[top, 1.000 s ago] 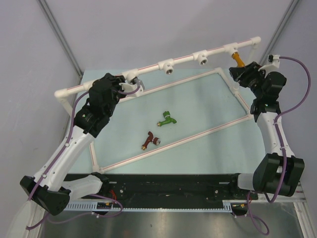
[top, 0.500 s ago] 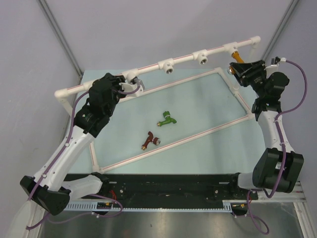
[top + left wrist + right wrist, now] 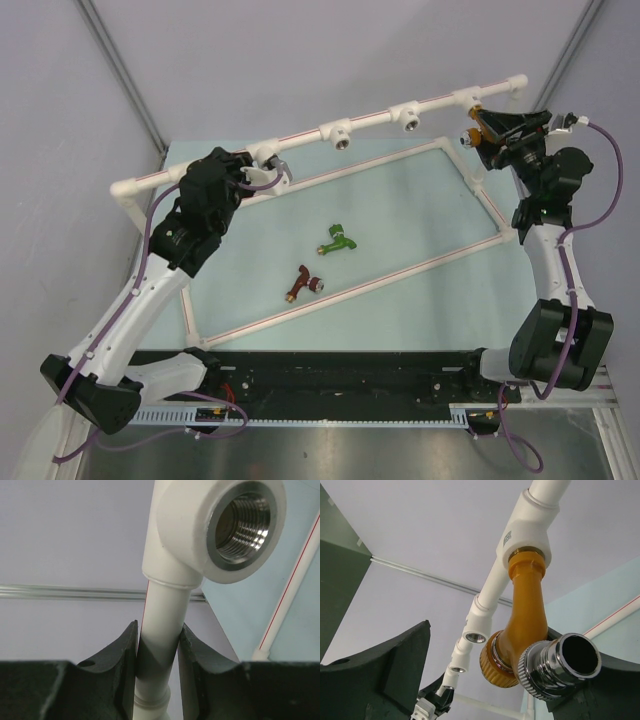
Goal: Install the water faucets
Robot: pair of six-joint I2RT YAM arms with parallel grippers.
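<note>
On the pale-green tabletop point(image 3: 420, 210), a dark red-brown tap-shaped faucet point(image 3: 304, 283) and, just beyond, a green faucet point(image 3: 338, 240) lie loose: likely light, rigid, best gripped by the coloured body, off the threads. Far left, the left gripper point(image 3: 159, 645) clamps the white plastic pipe frame point(image 3: 162, 605). Far right, the right gripper point(image 3: 490, 650) gapes around the orange-yellow faucet point(image 3: 526, 605), seated in its white tee socket point(image 3: 527, 530).

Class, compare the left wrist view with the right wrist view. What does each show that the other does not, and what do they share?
Only the left wrist view: the left end effector shut on the white pipe frame just below an empty threaded socket. Only the right wrist view: the orange-yellow faucet seated in a tee socket, with the right end effector open around it. Both: the white pipe frame, empty silver-ringed sockets and the grey wall.
</note>
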